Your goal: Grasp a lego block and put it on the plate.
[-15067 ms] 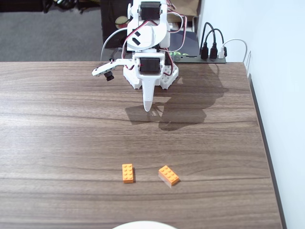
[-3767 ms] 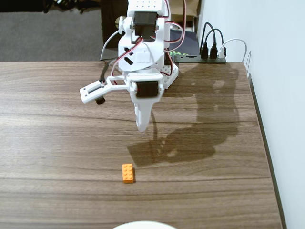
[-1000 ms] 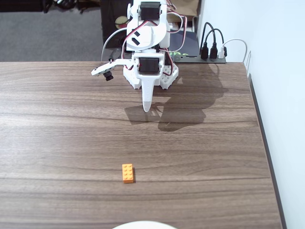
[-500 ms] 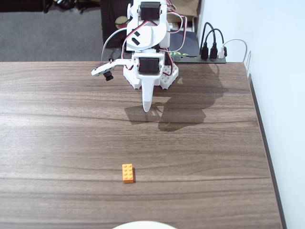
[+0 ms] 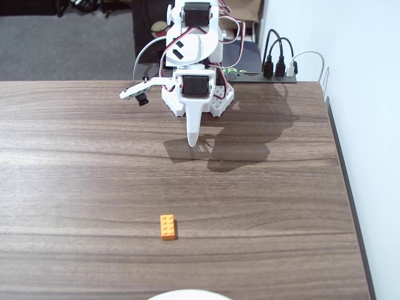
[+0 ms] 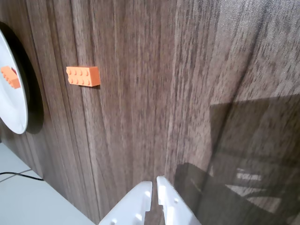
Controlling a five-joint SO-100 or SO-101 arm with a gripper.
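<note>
An orange 2x4 lego block [image 5: 167, 227] lies flat on the wooden table, toward its near edge in the fixed view; it also shows in the wrist view [image 6: 83, 76]. A second orange block [image 6: 10, 77] lies on the white plate [image 6: 14, 110] at the left edge of the wrist view. In the fixed view only a sliver of the plate's rim [image 5: 182, 294] shows at the bottom edge. My white gripper [image 5: 193, 141] hangs near the arm's base, far behind the table block, tips pointing down. In the wrist view the gripper [image 6: 154, 183] is shut and empty, jaws nearly touching.
The arm's base [image 5: 199, 94] stands at the back middle of the table. A black hub with plugged cables [image 5: 279, 67] sits at the back right. The table's right edge [image 5: 347, 187] runs beside a white wall. The arm casts a dark shadow [image 5: 244, 140] to its right.
</note>
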